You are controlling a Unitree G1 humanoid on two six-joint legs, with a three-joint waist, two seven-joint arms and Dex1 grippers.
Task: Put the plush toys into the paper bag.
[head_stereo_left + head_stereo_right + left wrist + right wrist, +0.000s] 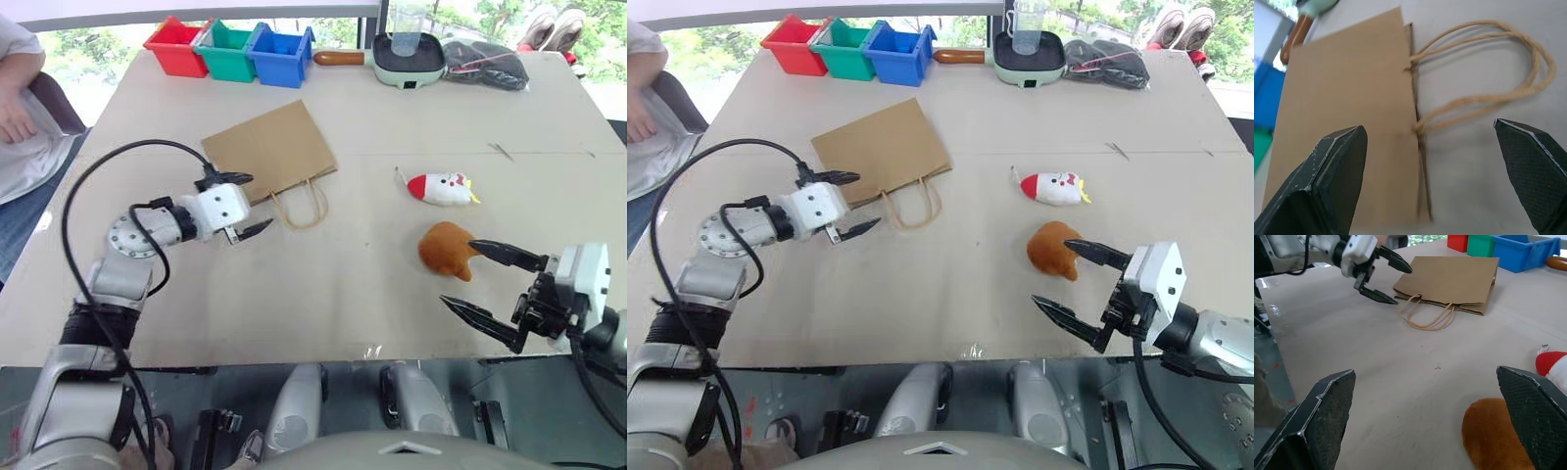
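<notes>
1. The paper bag (266,150) lies flat and closed on the surface (323,294), upper centre-left of the head view, with its two loop handles (303,205) trailing toward the lower edge of the frame. It looks light and thin, stiff along its creases but easy to crumple or push around; it will likely slide unless pinned.
2. The left claw (240,206) hovers at the bag's mouth edge, released and spread wide, one finger above the paper and the other beside the handles. The mouth edge or a handle loop looks like the best place to pinch, so the bag can be lifted open.
3. The white chicken toy (441,188) lies right of centre, well apart from the bag. The orange-brown drumstick toy (449,250) sits just below it in the frame.
4. Both toys look soft, light and squashy, not fragile. A squeeze across the plump middle should hold; the drumstick's narrow end may slip.
5. The right claw (493,289) is released, gaping wide, its upper finger tip just beside the drumstick, grasping nothing.
</notes>
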